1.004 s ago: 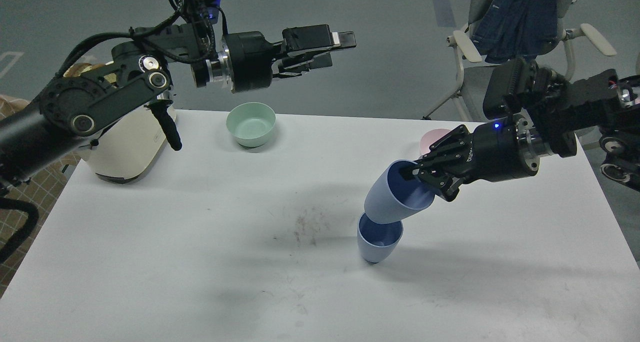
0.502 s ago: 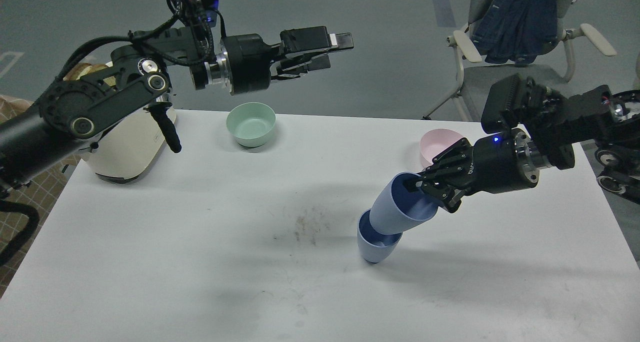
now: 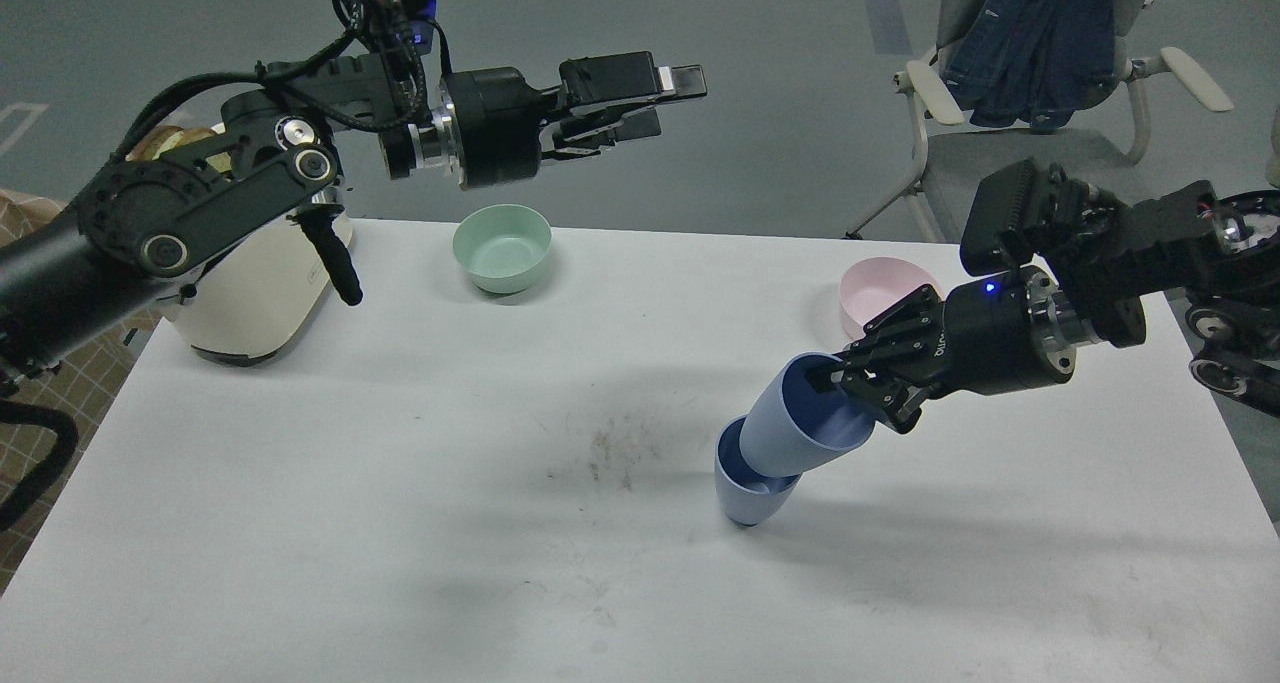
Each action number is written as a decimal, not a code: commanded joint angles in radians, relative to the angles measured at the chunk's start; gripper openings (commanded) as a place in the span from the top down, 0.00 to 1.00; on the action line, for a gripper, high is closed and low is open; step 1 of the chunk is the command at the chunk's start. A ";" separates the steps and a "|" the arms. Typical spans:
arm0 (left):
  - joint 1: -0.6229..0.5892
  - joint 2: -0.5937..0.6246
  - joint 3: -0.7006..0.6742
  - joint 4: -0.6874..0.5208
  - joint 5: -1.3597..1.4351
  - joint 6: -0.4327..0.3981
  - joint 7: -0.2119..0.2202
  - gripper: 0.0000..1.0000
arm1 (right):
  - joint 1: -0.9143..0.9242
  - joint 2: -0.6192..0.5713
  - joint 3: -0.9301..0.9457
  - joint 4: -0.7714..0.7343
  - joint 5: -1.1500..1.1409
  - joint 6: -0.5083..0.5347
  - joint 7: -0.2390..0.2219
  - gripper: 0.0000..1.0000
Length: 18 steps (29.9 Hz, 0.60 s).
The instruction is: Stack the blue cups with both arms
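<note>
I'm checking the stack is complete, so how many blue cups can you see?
2. The lower blue cup stands on the white table; the upper blue cup is tilted with its base inside it, gripped at the rim by the right hand. None seems hidden.

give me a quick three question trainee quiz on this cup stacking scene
1. True or false: the right gripper holds the tilted periwinkle-blue plastic tumbler by its rim.
2. Which round bowl sits nearer that gripper: A) mint-green bowl B) pink bowl?
3. Fill in: the tilted tumbler's base sits inside the ____ blue tumbler standing on the white table.

Key: 1 true; 2 B; 3 second (matching).
</note>
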 commanded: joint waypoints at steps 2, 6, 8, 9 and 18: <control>-0.001 0.000 -0.001 0.000 0.000 0.000 0.000 0.09 | 0.000 -0.002 -0.001 0.000 0.002 0.000 0.000 0.71; -0.001 0.000 -0.001 0.000 0.000 0.000 0.000 0.09 | 0.000 -0.003 0.005 0.000 0.002 0.000 0.000 0.65; -0.001 0.002 -0.001 0.000 0.000 0.000 0.000 0.09 | 0.000 -0.008 0.009 0.001 0.003 0.000 0.000 0.63; -0.001 0.002 -0.001 0.000 0.000 0.000 0.000 0.09 | 0.000 -0.009 0.012 0.000 0.003 0.000 0.000 0.62; -0.001 0.008 -0.001 0.000 -0.002 0.000 0.000 0.08 | -0.021 -0.051 0.133 -0.015 0.023 0.000 0.000 0.10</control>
